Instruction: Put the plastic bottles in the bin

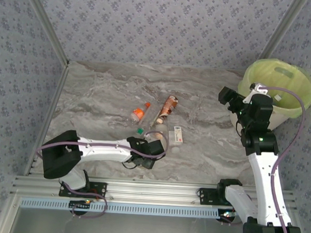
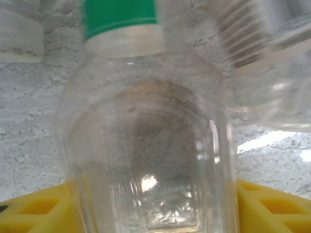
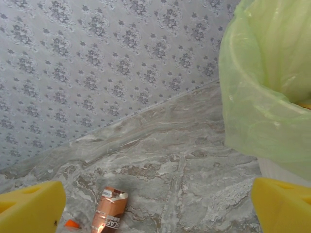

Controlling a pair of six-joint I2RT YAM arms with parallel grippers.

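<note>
A clear bottle with a green cap (image 2: pixel 150 145) lies on the marble table between my left gripper's yellow fingers (image 2: pixel 272 208), which are still closing on it. From above, that left gripper (image 1: pixel 149 147) sits at the near end of a small cluster: the green-capped bottle (image 1: pixel 140 130), an orange-capped one (image 1: pixel 139 113), a brown-labelled one (image 1: pixel 168 108) and a white-labelled one (image 1: pixel 177 135). My right gripper (image 1: pixel 229 97) hangs open and empty beside the bin (image 1: pixel 276 84), whose lime-green bag (image 3: pixel 252 97) rises at the right. The right gripper (image 3: pixel 158 201) points out across the table towards the wall.
A white-capped bottle (image 2: pixel 19 39) and another clear ribbed bottle (image 2: pixel 272 58) lie just beyond the green-capped one. Patterned walls enclose the table on three sides. A metal rail (image 1: pixel 151 193) runs along the near edge.
</note>
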